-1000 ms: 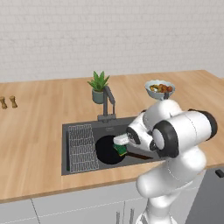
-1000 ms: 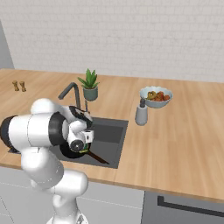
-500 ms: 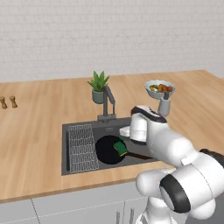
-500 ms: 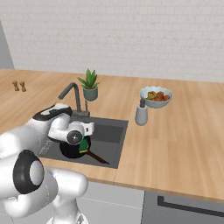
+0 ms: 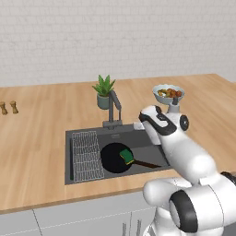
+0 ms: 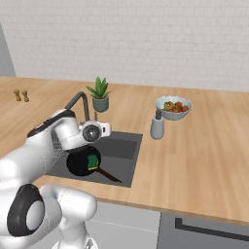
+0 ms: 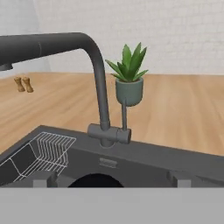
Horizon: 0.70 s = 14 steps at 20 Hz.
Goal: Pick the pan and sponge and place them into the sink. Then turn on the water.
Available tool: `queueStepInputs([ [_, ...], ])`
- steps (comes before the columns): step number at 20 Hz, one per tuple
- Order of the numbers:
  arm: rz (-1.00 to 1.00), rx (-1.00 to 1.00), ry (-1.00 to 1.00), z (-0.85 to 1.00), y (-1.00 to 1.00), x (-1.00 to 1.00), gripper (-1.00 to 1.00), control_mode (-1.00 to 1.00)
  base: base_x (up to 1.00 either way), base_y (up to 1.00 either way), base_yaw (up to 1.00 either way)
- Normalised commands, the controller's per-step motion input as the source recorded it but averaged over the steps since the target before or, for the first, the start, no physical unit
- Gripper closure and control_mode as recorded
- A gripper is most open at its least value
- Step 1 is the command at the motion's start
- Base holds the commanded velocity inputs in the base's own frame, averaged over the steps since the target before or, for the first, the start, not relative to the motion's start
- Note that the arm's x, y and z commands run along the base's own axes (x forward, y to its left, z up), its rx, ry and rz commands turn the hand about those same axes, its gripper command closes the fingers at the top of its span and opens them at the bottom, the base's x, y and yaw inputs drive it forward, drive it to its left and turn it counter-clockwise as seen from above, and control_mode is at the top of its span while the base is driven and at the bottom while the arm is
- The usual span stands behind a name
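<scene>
Pan flat in the sink, sponge green side up on its rim at 3 o'clock, handle trailing toward 4 o'clock. Wire rack at 9 o'clock of the pan. Faucet at 12 o'clock on the back edge, potted plant just behind it on the worktop. Gripper low over the basin, facing the faucet, jaws spread wide, holding nothing. Fruit bowl and grey dispenser at 2 o'clock; two small shakers far off at 10 o'clock.

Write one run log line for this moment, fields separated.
pan: in sink | sponge: on pan | gripper: open, facing faucet | water: off
</scene>
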Motion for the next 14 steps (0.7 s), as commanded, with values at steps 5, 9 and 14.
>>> queueStepInputs([
  [5, 0.09, 0.00, -0.06, -0.09, -0.26, 0.20, -1.00, -1.00, 0.00, 0.00, 0.00],
  [9, 0.20, 0.00, -0.21, -0.25, -0.01, 0.32, -1.00, -1.00, 0.00, 0.00, 0.00],
  [14, 0.26, 0.00, -0.28, -0.43, 0.00, 0.36, -1.00, -1.00, 0.00, 0.00, 0.00],
])
